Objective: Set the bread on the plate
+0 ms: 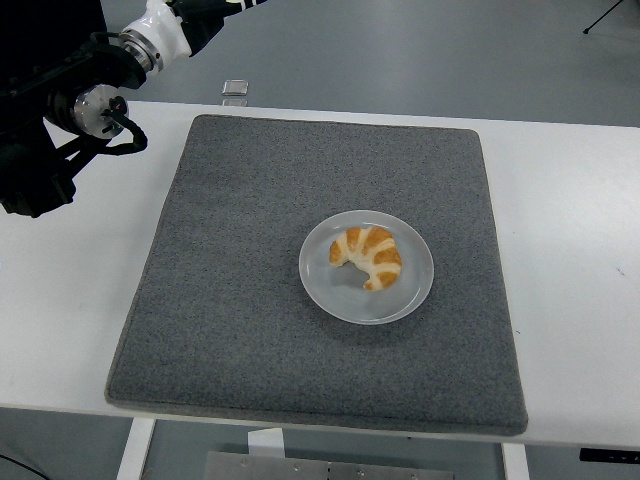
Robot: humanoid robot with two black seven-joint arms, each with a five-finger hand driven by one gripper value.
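A golden croissant (367,256) lies on the round white plate (318,288), a little right of the middle of the grey mat (230,300). My left arm comes in from the upper left corner, raised well above the table. Only the base of my left hand (207,10) shows at the top edge, and the rest of it is cut off by the picture. It is far from the plate, up and to the left. Nothing is seen in the hand.
The grey mat covers most of the white table (570,250). A small silvery object (235,89) sits on the table just beyond the mat's far left corner. The black arm links (60,110) hang over the table's left end.
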